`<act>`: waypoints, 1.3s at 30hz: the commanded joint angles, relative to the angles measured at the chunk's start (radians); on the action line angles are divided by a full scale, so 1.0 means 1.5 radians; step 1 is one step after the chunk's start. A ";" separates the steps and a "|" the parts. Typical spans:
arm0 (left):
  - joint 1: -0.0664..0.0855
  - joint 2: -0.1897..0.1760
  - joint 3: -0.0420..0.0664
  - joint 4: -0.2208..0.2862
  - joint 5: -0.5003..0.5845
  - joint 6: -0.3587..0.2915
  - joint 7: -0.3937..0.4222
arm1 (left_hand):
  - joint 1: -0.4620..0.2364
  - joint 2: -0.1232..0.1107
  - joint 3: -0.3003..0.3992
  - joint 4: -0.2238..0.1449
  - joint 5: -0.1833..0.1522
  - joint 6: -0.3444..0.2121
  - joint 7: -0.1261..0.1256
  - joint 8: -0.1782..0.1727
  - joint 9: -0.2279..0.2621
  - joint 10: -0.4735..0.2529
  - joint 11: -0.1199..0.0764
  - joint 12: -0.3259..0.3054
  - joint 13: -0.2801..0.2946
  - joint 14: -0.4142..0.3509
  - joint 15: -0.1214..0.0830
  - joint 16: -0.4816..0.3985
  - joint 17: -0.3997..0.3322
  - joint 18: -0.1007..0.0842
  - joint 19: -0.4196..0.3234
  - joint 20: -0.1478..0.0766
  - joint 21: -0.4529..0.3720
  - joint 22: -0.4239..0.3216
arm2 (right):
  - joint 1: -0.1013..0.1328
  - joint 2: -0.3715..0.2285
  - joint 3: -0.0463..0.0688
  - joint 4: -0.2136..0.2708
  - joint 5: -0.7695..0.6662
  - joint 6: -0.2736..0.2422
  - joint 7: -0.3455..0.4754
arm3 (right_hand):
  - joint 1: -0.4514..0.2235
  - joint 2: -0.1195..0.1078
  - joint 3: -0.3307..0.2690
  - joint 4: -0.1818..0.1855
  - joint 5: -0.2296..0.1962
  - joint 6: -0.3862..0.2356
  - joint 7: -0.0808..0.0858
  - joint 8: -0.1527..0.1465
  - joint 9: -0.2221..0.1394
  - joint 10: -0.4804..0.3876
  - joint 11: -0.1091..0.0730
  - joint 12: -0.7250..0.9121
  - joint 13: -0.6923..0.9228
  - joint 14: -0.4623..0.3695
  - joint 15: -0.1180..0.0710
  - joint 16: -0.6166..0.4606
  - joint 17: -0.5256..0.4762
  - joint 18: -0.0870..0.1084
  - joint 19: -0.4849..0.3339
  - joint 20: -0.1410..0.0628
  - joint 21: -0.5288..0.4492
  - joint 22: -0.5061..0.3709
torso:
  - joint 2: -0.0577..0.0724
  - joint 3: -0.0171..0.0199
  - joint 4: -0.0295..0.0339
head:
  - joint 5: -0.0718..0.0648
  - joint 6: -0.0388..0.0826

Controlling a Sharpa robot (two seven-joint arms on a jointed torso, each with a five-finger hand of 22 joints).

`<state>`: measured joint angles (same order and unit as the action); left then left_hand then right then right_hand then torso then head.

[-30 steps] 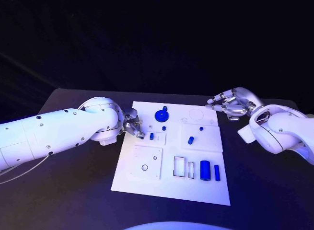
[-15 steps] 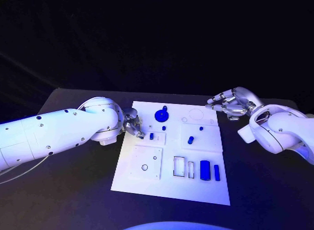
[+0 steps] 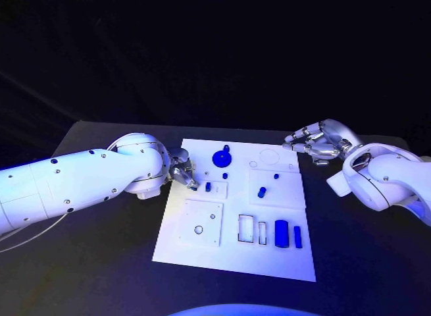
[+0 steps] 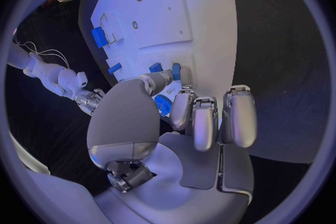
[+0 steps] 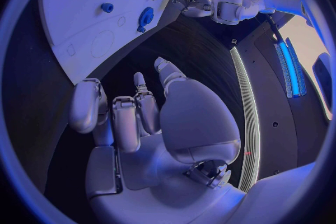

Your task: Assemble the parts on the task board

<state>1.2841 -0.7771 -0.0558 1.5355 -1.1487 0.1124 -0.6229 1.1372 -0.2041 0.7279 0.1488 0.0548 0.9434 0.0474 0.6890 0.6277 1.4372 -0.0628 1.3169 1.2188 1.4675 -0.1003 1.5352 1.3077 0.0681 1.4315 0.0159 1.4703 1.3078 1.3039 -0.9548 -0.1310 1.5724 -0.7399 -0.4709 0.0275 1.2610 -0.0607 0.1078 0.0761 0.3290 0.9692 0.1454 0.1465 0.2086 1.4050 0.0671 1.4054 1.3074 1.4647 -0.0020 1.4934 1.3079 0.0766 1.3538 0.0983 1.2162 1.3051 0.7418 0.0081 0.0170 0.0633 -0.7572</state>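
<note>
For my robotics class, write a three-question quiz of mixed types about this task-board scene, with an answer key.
1. True or false: the right hand rests on the task board.
2. Multiple choice: the left hand is at the board's (A) near edge, (B) left edge, (C) far right corner.
3. Fill in: the two upright blue parts near the board's front stand to the ____ of the rectangular slots.

Key:
1. False; it hangs off the board's far right corner, holding nothing.
2. B; its fingertips reach a small blue part there, though a grip cannot be told.
3. Right.
</note>
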 commanded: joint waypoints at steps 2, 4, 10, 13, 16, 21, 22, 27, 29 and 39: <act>-0.001 0.001 -0.001 -0.002 0.006 0.011 -0.005 | -0.006 0.001 -0.012 0.006 0.001 0.038 -0.033 0.004 0.012 0.002 -0.001 0.001 -0.001 0.059 -0.006 -0.002 0.140 -0.011 0.004 -0.002 0.003 0.018 | 0.000 -0.001 0.000 0.001 -0.002 0.003 0.002 | -0.002 0.005 -0.002 0.000 0.004 -0.005 0.001 0.005 -0.001 -0.001 -0.002 0.000 0.048 0.048 -0.005 -0.004 0.086 0.008 -0.002 0.000 -0.002 0.000 | 0.000 0.0000 0.0002 | -0.001 0.001; -0.001 0.001 -0.001 -0.002 0.007 0.011 -0.005 | -0.008 0.002 -0.018 0.008 0.001 0.039 -0.033 0.004 0.013 0.003 -0.002 0.002 0.000 0.059 -0.006 -0.002 0.140 -0.011 0.004 -0.002 0.003 0.018 | 0.000 -0.001 0.000 0.001 -0.002 0.003 0.002 | -0.002 0.005 -0.002 0.000 0.004 -0.005 0.001 0.005 -0.001 -0.001 -0.002 0.000 0.048 0.048 -0.005 -0.004 0.086 0.008 -0.002 0.000 -0.002 0.000 | 0.000 -0.0002 0.0000 | -0.001 0.000; -0.001 0.002 -0.001 -0.003 0.008 0.009 -0.005 | -0.011 0.006 -0.040 0.017 0.001 0.042 -0.035 0.005 0.014 0.004 -0.003 0.004 0.003 0.059 -0.007 -0.002 0.141 -0.011 0.004 -0.003 0.003 0.019 | 0.000 -0.001 0.000 0.002 -0.002 0.002 0.002 | -0.002 0.005 -0.002 0.000 0.004 -0.005 0.001 0.005 -0.001 -0.001 -0.002 0.000 0.048 0.048 -0.005 -0.004 0.086 0.008 -0.002 0.000 -0.002 0.000 | 0.000 0.0001 0.0002 | -0.002 0.000; -0.001 0.002 -0.001 -0.003 0.008 0.009 -0.005 | -0.013 0.008 -0.058 0.024 0.000 0.044 -0.036 0.005 0.015 0.005 -0.003 0.006 0.005 0.059 -0.007 -0.001 0.141 -0.011 0.005 -0.004 0.004 0.020 | 0.000 -0.002 0.000 0.002 -0.002 0.002 0.002 | -0.002 0.005 -0.002 0.000 0.004 -0.005 0.001 0.005 -0.001 -0.001 -0.002 0.000 0.048 0.048 -0.005 -0.004 0.086 0.008 -0.002 0.000 -0.002 0.000 | 0.000 0.0000 0.0004 | -0.002 -0.001; -0.001 0.002 -0.001 -0.004 0.008 0.010 -0.005 | -0.015 0.010 -0.074 0.030 0.001 0.046 -0.036 0.005 0.016 0.007 -0.004 0.008 0.008 0.059 -0.008 -0.001 0.141 -0.011 0.006 -0.004 0.004 0.022 | 0.000 -0.002 0.000 0.002 -0.002 0.002 0.002 | -0.002 0.005 -0.002 0.000 0.004 -0.005 0.001 0.005 -0.001 -0.001 -0.002 0.000 0.048 0.048 -0.005 -0.004 0.086 0.008 -0.002 0.000 -0.002 0.000 | 0.000 -0.0001 0.0002 | -0.002 -0.001; -0.001 0.002 -0.001 -0.004 0.006 0.012 -0.005 | -0.016 0.011 -0.095 0.039 0.001 0.048 -0.037 0.004 0.016 0.009 -0.005 0.011 0.012 0.059 -0.008 -0.001 0.141 -0.012 0.006 -0.004 0.005 0.023 | 0.000 -0.002 0.000 0.002 -0.002 0.002 0.002 | -0.002 0.005 -0.002 0.000 0.004 -0.005 0.001 0.005 -0.001 -0.001 -0.002 0.000 0.048 0.048 -0.005 -0.004 0.086 0.008 -0.002 0.000 -0.002 0.000 | 0.000 -0.0001 0.0002 | -0.002 -0.001; -0.001 0.002 -0.001 -0.004 0.006 0.012 -0.005 | -0.016 0.011 -0.100 0.041 0.001 0.048 -0.037 0.004 0.016 0.009 -0.005 0.012 0.013 0.059 -0.008 -0.001 0.141 -0.012 0.007 -0.004 0.005 0.023 | 0.000 -0.002 0.000 0.002 -0.002 0.002 0.002 | -0.002 0.005 -0.002 0.000 0.004 -0.005 0.001 0.005 -0.001 -0.001 -0.002 0.000 0.048 0.048 -0.005 -0.004 0.086 0.008 -0.002 0.000 -0.002 0.000 | 0.000 -0.0001 0.0002 | -0.002 0.000; -0.001 0.002 -0.001 -0.006 0.005 0.010 -0.006 | -0.017 0.013 -0.121 0.053 0.001 0.050 -0.038 0.004 0.017 0.010 -0.005 0.014 0.016 0.059 -0.009 -0.001 0.141 -0.012 0.006 -0.005 0.005 0.023 | 0.000 -0.002 0.000 0.002 -0.002 0.001 0.002 | -0.002 0.005 -0.002 0.000 0.004 -0.005 0.001 0.005 -0.001 -0.001 -0.002 0.000 0.048 0.048 -0.005 -0.004 0.086 0.008 -0.002 0.000 -0.002 0.000 | 0.000 -0.0002 0.0002 | -0.002 0.000; -0.001 0.002 -0.001 -0.006 0.005 0.008 -0.006 | -0.018 0.014 -0.132 0.059 0.001 0.050 -0.038 0.003 0.017 0.010 -0.005 0.014 0.016 0.059 -0.009 -0.001 0.141 -0.011 0.006 -0.005 0.004 0.023 | 0.000 -0.003 0.000 0.003 -0.002 0.001 0.002 | -0.002 0.005 -0.002 0.000 0.004 -0.005 0.001 0.005 -0.001 -0.001 -0.002 0.000 0.048 0.048 -0.005 -0.004 0.086 0.008 -0.002 0.000 -0.002 0.000 | 0.000 -0.0002 0.0003 | -0.002 0.001; -0.001 0.002 -0.001 -0.008 0.004 0.004 -0.006 | -0.013 0.018 -0.193 0.089 0.001 0.054 -0.038 0.002 0.018 0.010 -0.005 0.015 0.018 0.059 -0.009 -0.001 0.141 -0.012 0.007 -0.005 0.005 0.025 | 0.000 -0.003 0.000 0.003 -0.002 0.001 0.003 | -0.003 0.005 -0.006 0.001 0.004 -0.006 0.000 0.007 -0.002 -0.002 -0.003 -0.001 0.047 0.048 -0.005 -0.006 0.084 0.009 -0.002 0.000 -0.005 -0.001 | 0.000 -0.0005 0.0006 | -0.003 0.001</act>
<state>1.2829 -0.7750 -0.0570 1.5227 -1.1406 0.1120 -0.6291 1.1155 -0.1815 0.4399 0.2813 0.0551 1.0202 -0.0148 0.6950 0.6542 1.4468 -0.0728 1.3335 1.2442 1.4673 -0.1072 1.5353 1.3074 0.0690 1.4386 0.0088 1.4745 1.3074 1.3039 -0.9591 -0.1310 1.5755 -0.7399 -0.4715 0.0276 1.2610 -0.0607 0.1035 0.0804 0.3290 0.9692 0.1453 0.1545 0.2072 1.4050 0.0671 1.4054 1.3074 1.4647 -0.0021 1.4874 1.3075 0.0766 1.3537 0.0983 1.2121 1.3051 0.7418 0.0074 0.0175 0.0594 -0.7557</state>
